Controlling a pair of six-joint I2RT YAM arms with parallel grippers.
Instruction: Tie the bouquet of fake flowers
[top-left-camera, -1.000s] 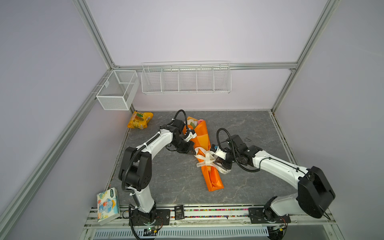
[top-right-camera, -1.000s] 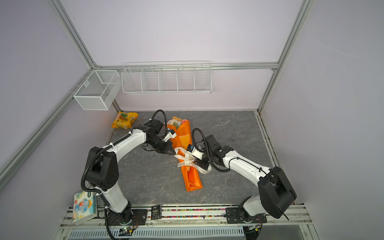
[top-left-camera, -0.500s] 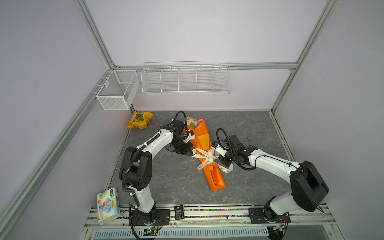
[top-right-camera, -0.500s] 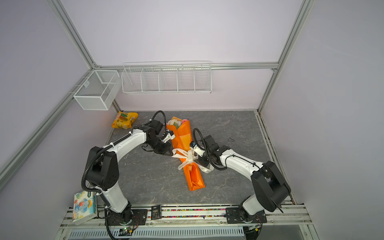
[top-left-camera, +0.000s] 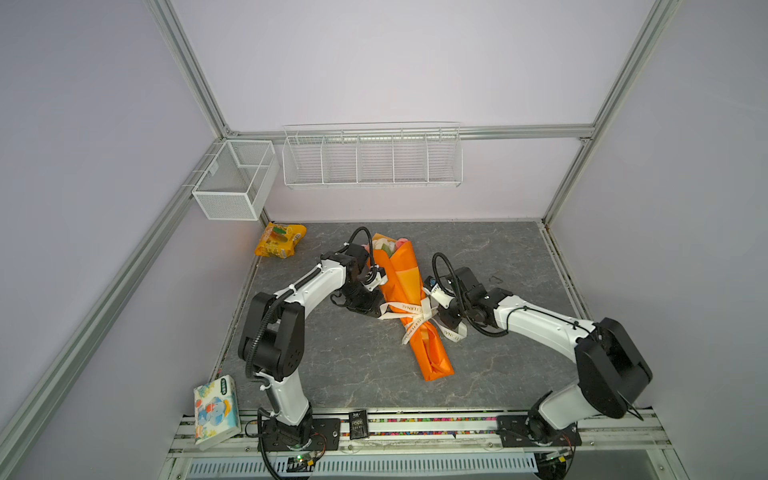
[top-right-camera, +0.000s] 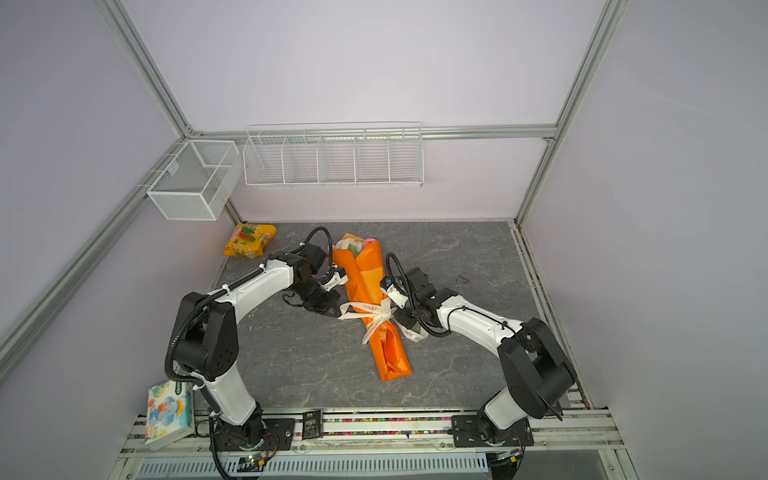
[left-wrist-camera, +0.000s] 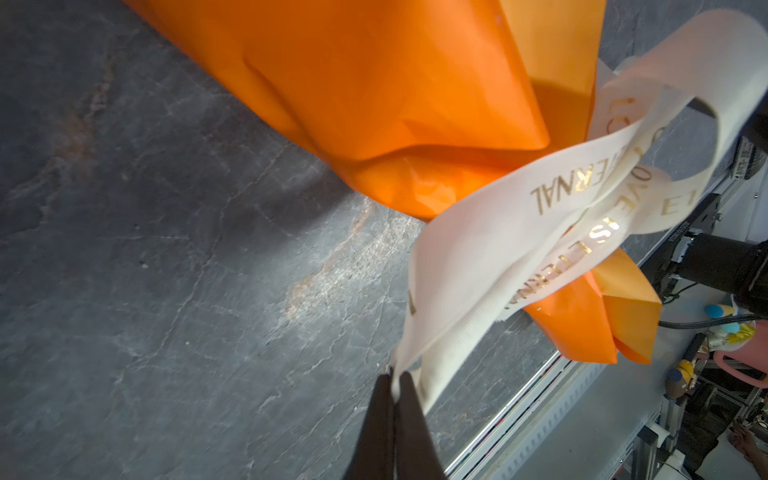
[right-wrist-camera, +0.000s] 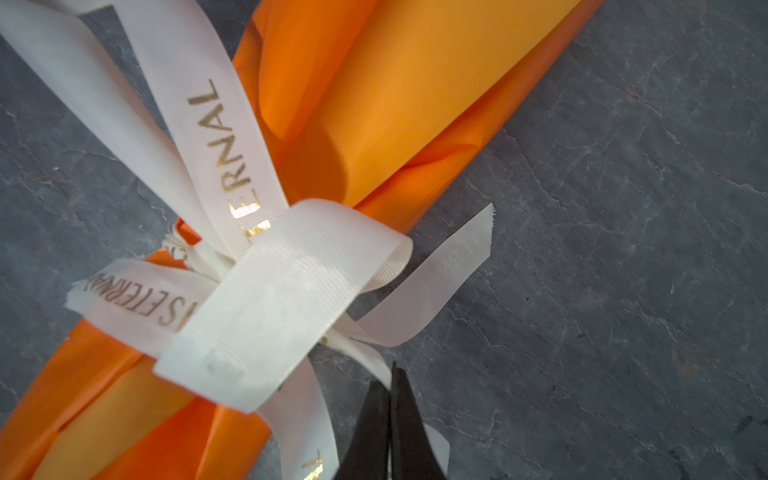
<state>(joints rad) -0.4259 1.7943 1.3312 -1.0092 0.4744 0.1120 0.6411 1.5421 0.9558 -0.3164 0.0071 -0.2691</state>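
The bouquet of fake flowers (top-left-camera: 401, 274) (top-right-camera: 365, 274) lies on the grey table in its orange wrap (left-wrist-camera: 395, 83) (right-wrist-camera: 395, 104), blooms (top-left-camera: 388, 245) toward the back. A cream ribbon with gold letters (top-left-camera: 409, 309) (top-right-camera: 370, 308) (left-wrist-camera: 478, 249) (right-wrist-camera: 270, 299) is knotted round its middle. My left gripper (top-left-camera: 380, 309) (top-right-camera: 338, 309) (left-wrist-camera: 394, 378) is shut on a ribbon loop at the bouquet's left. At the bouquet's right, the right gripper (top-left-camera: 434, 311) (top-right-camera: 399, 316) (right-wrist-camera: 390, 374) is shut on another ribbon strand. Two loose ribbon tails hang by the knot.
A yellow-orange snack packet (top-left-camera: 280, 245) lies at the back left. A tissue pack (top-left-camera: 216, 411) sits on the front rail by the left arm's base. Two white wire baskets (top-left-camera: 235, 178) (top-left-camera: 372, 158) hang on the back walls.
The ribbon loops are now drawn out a little further sideways between the two grippers. The right arm's elbow has swung inward. Both grippers stay shut.
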